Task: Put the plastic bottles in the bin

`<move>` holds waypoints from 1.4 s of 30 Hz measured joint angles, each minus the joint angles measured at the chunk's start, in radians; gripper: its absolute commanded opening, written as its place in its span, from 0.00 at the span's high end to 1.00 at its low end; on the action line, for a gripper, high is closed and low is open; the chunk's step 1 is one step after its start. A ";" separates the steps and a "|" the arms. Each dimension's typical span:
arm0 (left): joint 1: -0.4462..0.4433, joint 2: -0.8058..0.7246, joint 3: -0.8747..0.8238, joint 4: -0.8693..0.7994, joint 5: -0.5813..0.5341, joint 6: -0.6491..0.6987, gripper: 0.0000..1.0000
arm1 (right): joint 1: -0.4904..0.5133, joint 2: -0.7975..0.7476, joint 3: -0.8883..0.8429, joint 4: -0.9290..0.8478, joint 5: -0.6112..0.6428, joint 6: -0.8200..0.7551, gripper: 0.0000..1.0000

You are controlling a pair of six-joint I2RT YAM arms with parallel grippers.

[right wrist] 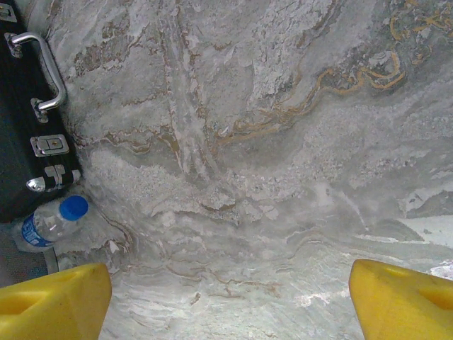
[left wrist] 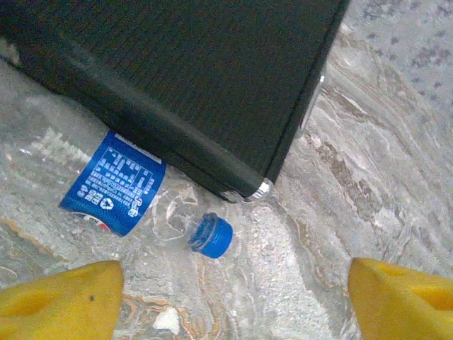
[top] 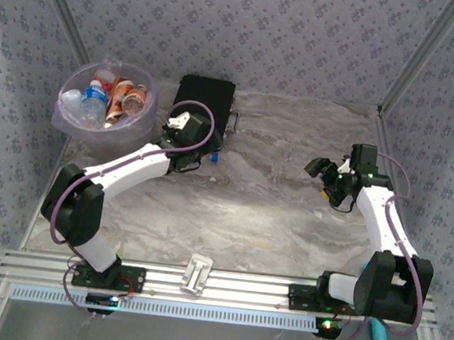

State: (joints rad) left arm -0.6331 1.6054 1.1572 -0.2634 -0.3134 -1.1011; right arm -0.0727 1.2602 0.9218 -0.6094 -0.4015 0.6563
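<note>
So, pick step: bottle (left wrist: 120, 188) lay against the case (left wrist: 177, 71), left gripper (left wrist: 237, 294) above it, jaws spread wide, empty; right gripper (right wrist: 230, 297) likewise. Next call: descend, pinch bottle clear of case.

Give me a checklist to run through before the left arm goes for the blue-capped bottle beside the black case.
1. Grip ready: left gripper open, nothing between its fingers: ok.
2. Target: blue-capped bottle lying on its side on the table: ok.
3. Finger room on both sides: the bottle lies tight against the black case edge: not ok.
4. Centring: the bottle's body sits left of the gap, with the cap near the middle: not ok.
5. Drop spot: bin upright, mouth open; space left inside: cannot tell.
6. Other arm: right gripper open over bare table, apart from the left arm: ok.
</note>
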 measured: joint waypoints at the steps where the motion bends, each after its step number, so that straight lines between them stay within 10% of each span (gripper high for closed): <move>1: 0.012 0.001 -0.026 0.020 0.008 -0.014 0.08 | 0.000 0.000 0.000 0.000 0.000 0.000 0.11; 24: 0.082 0.250 -0.098 0.267 -0.059 -0.251 0.16 | -0.019 -0.015 0.000 -0.021 0.000 -0.045 0.11; 34: 0.080 0.270 -0.098 0.291 -0.073 -0.272 0.43 | -0.019 -0.018 0.000 -0.024 0.001 -0.045 0.11; 42: 0.013 0.167 -0.095 0.185 -0.100 -0.173 0.46 | -0.019 -0.018 0.000 -0.023 0.000 -0.044 0.11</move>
State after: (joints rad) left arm -0.6201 1.7721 1.0618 -0.0788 -0.4129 -1.2743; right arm -0.0921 1.2423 0.9218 -0.6319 -0.4011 0.6121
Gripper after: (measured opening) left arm 0.609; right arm 0.890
